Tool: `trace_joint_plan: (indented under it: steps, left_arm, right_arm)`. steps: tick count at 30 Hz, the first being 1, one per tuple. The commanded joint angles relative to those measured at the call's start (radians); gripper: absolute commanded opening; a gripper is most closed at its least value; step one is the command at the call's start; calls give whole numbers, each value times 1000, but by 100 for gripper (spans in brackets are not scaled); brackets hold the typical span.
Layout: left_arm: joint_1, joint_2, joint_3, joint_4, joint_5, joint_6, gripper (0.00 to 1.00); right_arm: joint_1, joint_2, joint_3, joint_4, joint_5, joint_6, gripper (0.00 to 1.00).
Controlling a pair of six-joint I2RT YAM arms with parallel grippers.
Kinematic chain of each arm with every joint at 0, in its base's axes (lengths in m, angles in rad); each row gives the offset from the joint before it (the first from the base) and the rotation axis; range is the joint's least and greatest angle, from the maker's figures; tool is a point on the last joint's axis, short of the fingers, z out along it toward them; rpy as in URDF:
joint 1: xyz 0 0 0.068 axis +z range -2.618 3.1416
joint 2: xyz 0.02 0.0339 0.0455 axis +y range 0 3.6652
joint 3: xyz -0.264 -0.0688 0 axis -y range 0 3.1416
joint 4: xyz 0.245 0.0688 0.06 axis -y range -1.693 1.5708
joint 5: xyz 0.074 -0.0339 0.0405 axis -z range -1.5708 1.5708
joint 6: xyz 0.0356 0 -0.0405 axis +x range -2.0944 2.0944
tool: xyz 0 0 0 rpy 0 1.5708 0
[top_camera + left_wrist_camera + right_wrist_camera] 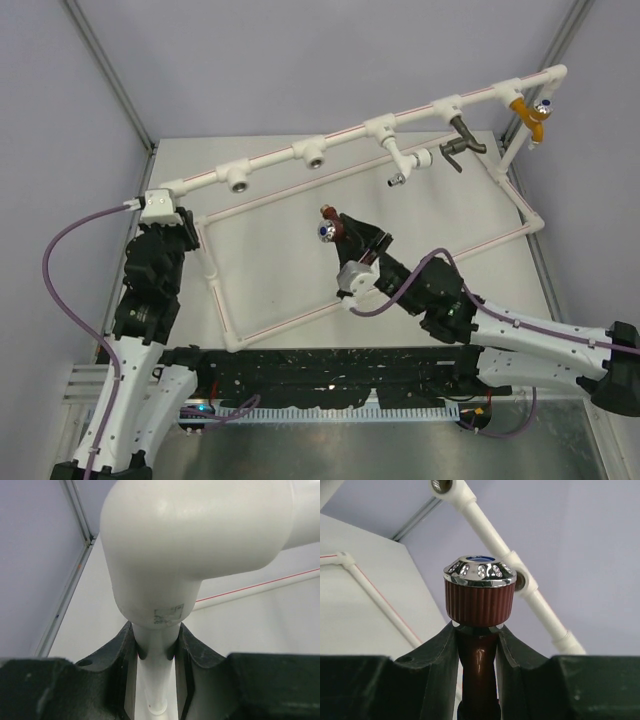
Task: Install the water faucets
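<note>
Near the middle of the top view, we are holding the copper-coloured faucet (330, 230) above the surface (270, 270). Our right pincer (355, 238) is pinching its glossy stem just beneath the ribbed dark-red knob with its chrome cap. At left, our left pincer (165, 222) is clamping the smooth white pipe frame (270, 160) below a rounded elbow (190, 545). Next, we judge, the faucet's inlet end needs lining up with an open tee socket (238, 181), then screwing in.

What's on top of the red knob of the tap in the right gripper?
A chrome cap with a blue centre tops the knob. The right gripper hides only part of the tap.
</note>
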Motion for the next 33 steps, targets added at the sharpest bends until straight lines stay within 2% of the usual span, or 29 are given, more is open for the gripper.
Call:
trace_joint_plan:
  steps: [1,5,12,21,33]
  left_arm:
    - [-58,-19,13,-214,119,-17,0]
    - [-73,-25,-12,-205,106,-14,0]
    - [-92,-28,-29,-205,46,10,0]
    - [-98,-10,-30,-205,49,10,0]
    - [-102,-11,-36,-201,43,18,0]
  right_arm:
    - [109,65,2,324,181,-525,5]
    - [112,173,-21,574,186,-737,5]
    - [112,257,10,662,199,-857,5]
    - [77,329,30,727,138,-901,5]
    - [-4,377,84,662,71,-866,5]
